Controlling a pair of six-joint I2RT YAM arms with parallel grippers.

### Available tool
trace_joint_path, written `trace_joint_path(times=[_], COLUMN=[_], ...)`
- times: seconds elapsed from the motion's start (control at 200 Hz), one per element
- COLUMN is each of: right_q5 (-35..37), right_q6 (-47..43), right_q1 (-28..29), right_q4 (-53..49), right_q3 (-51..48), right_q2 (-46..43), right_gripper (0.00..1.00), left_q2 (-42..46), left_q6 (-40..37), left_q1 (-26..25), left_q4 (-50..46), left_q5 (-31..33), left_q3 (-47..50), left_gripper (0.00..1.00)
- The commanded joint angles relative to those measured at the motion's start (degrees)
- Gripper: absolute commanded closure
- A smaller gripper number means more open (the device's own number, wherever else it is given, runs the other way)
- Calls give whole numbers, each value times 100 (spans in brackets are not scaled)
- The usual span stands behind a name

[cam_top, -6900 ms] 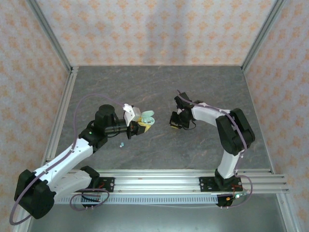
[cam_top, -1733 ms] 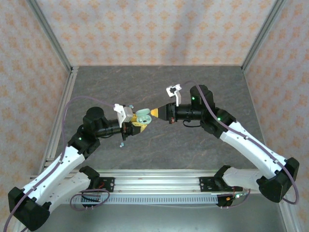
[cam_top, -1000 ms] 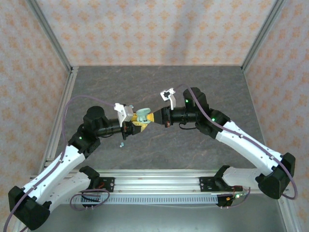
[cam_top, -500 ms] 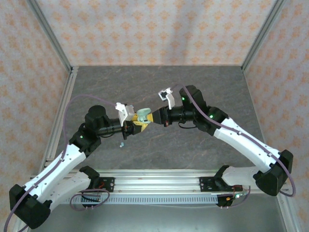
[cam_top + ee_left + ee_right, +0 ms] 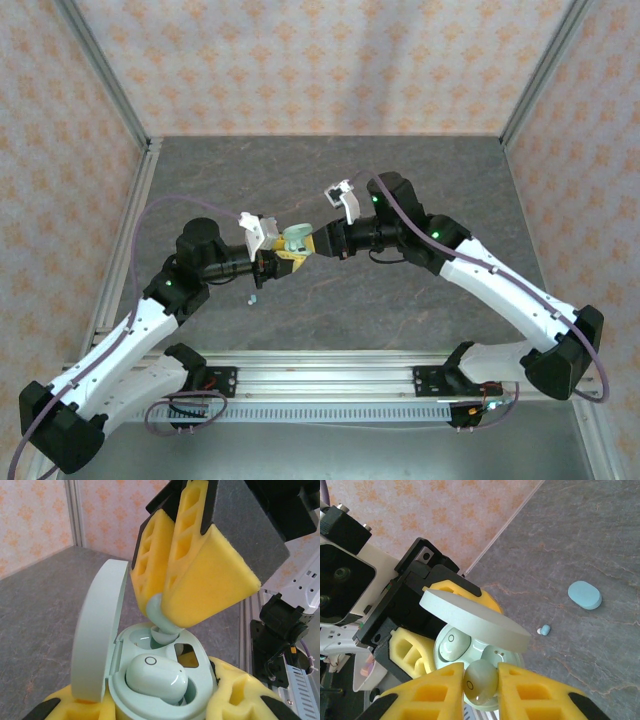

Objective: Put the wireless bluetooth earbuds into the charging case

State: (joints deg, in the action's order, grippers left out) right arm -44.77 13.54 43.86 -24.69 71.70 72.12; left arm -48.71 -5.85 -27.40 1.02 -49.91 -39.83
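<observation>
Two yellow foam fingers of the right gripper [image 5: 481, 674] pinch a pale mint plastic earbud [image 5: 162, 622]. The arm has pushed in closer, so the earbud's stem now dips into the empty socket of the open mint oval charging case [image 5: 160, 709] (a second mint earbud [image 5: 156, 677] is already seated). The left gripper [image 5: 278, 258] stays clamped on the case. Letting go looks like the next step.

You work over a dark grey, stone-veined tabletop [image 5: 250, 170], closed in on three sides by wall panels [image 5: 320, 60] papered pale pink with a repeating orange floral motif. Aluminium posts [image 5: 104, 72] stand at the back corners, and a slotted aluminium rail [image 5: 330, 373] runs along the near edge. The light is even and the shadows are soft.
</observation>
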Motion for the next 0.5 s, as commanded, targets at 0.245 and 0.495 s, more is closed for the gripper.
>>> trace_joint_path(times=[0.245, 0.495], right_q5=[166, 292], right_q6=[-159, -186], right_q1=[7, 9], right_q4=[-321, -414], right_q3=[377, 475], right_q2=[195, 231], right_gripper=[72, 69], left_q2=[41, 43], left_q6=[31, 22], left_q1=[-46, -45], left_q4=[228, 239], left_q5=[-45, -45], left_q3=[-191, -165], left_gripper=[91, 91])
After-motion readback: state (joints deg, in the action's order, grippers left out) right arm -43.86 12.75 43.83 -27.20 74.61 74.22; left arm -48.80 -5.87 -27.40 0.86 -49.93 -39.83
